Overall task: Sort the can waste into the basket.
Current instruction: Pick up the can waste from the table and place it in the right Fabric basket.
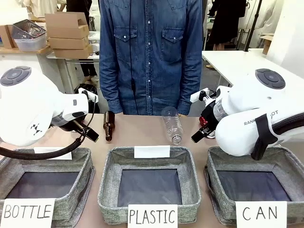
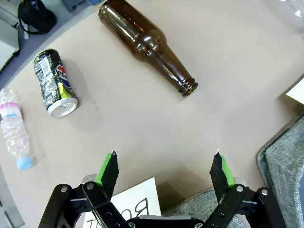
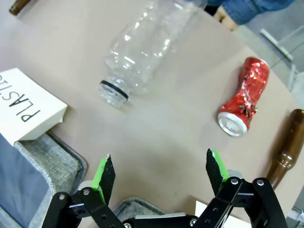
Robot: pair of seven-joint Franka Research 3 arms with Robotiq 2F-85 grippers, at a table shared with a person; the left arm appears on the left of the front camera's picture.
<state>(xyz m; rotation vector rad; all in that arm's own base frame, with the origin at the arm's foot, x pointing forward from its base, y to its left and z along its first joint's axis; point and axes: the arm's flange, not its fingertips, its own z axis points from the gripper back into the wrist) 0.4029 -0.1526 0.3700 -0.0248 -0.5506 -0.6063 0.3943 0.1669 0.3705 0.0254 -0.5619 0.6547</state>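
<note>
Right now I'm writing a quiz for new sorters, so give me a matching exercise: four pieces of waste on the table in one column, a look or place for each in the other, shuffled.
Column 1
1. red can
2. printed can
3. large clear bottle
4. brown bottle

Column 2
a. transparent, no cap
b. dented and shiny
c. dark glass, lying on its side
d. black and silver, near a small blue-capped bottle

Pairs: 1-b, 2-d, 3-a, 4-c
</note>
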